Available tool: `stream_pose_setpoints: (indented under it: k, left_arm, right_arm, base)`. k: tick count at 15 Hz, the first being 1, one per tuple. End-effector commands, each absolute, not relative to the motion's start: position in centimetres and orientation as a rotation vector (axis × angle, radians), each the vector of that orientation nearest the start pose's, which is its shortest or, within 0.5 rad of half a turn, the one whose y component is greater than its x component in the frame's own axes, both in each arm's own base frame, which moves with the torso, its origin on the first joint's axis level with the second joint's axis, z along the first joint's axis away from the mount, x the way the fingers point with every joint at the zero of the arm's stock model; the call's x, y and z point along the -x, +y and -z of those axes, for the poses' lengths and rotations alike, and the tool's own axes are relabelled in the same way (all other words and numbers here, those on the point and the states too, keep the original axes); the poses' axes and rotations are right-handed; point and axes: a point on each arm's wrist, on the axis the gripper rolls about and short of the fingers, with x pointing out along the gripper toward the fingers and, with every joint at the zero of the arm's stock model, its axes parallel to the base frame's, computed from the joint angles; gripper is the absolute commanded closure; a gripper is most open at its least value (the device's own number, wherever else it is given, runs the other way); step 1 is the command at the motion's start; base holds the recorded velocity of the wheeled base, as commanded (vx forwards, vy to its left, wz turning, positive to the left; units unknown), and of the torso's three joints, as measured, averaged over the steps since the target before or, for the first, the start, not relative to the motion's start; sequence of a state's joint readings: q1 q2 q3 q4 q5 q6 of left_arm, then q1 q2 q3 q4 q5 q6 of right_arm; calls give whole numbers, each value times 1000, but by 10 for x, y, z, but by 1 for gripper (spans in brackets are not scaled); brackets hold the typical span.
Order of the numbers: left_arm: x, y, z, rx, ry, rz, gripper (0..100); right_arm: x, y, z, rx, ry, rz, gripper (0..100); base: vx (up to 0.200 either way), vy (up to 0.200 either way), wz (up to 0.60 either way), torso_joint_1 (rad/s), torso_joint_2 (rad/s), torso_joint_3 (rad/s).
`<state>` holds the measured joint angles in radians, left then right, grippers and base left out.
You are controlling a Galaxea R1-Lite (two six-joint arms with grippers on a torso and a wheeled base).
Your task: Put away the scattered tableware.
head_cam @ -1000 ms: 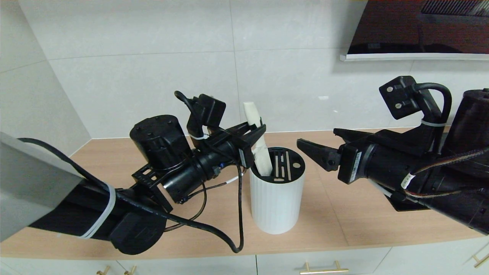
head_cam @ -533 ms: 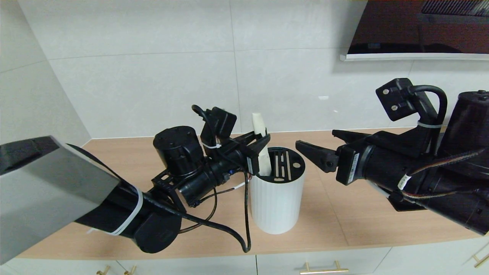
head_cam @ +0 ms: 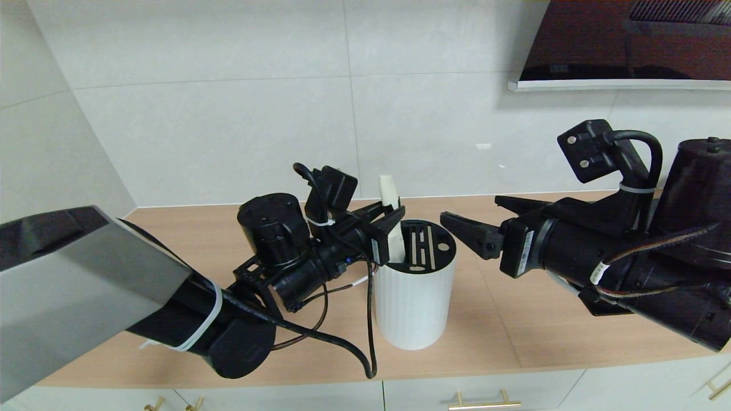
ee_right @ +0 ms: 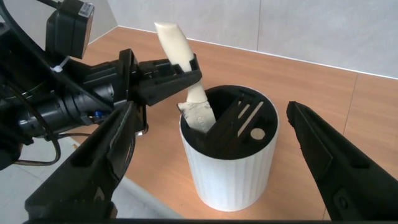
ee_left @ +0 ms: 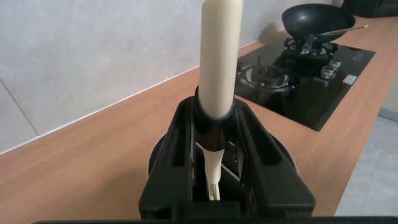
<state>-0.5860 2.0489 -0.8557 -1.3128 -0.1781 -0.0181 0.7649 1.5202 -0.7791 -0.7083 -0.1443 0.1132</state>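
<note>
I have the left gripper (head_cam: 390,228) clamped low on the cream-handled steel knife (head_cam: 387,188), stiff and probably slick, its blade partly inside the white ribbed cylindrical holder (head_cam: 414,297); the right gripper (head_cam: 469,208) hangs spread just beside it.

- My left gripper (head_cam: 391,221) is clamped on the cream knife handle (head_cam: 388,188), with the arm stretched forward and roughly level.
- My right gripper (head_cam: 469,208) is spread wide, pointing toward my left.
</note>
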Motion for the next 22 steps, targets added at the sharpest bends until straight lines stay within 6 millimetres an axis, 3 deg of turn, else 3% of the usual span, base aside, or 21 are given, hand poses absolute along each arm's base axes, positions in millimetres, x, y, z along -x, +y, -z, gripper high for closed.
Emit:
stream_pose_setpoints:
  k: [1,9,11,12,14,17,19,20,21,22]
  left_arm:
    - [-309,-210,-144,42,-113,764,0]
    - [-303,-210,-158,59,-167,758,0]
    - [-282,-194,-208,102,-342,744,0]
    - [-269,-177,-230,120,-417,700,0]
    - [-247,-134,-251,131,-501,582,0]
    - [-190,-75,-237,121,-462,467,0]
    - [-158,-50,-233,136,-472,406,0]
    - [-131,-34,-232,150,-490,362,0]
    - [-131,-34,-232,150,-490,362,0]
    - [-91,-21,-228,144,-504,331,0]
  right_arm:
    - [-195,183,-234,-95,66,-619,0]
    - [-195,183,-234,-95,66,-619,0]
    - [-201,172,-234,-93,59,-571,0]
    - [-201,160,-236,-71,42,-539,0]
    - [-192,135,-242,-49,2,-482,0]
    - [-147,89,-241,9,-69,-398,0]
    - [-119,64,-226,94,-92,-328,0]
    - [-94,43,-215,114,-131,-261,0]
    - [-94,43,-215,114,-131,-261,0]
    - [-62,17,-204,104,-184,-130,0]
  base:
    - [0,0,0,0,0,0]
    - [0,0,0,0,0,0]
    - [0,0,0,0,0,0]
    - [0,0,0,0,0,0]
    - [0,0,0,0,0,0]
    - [0,0,0,0,0,0]
    - [0,0,0,0,0,0]
    - [0,0,0,0,0,0]
    - [0,0,0,0,0,0]
    - [0,0,0,0,0,0]
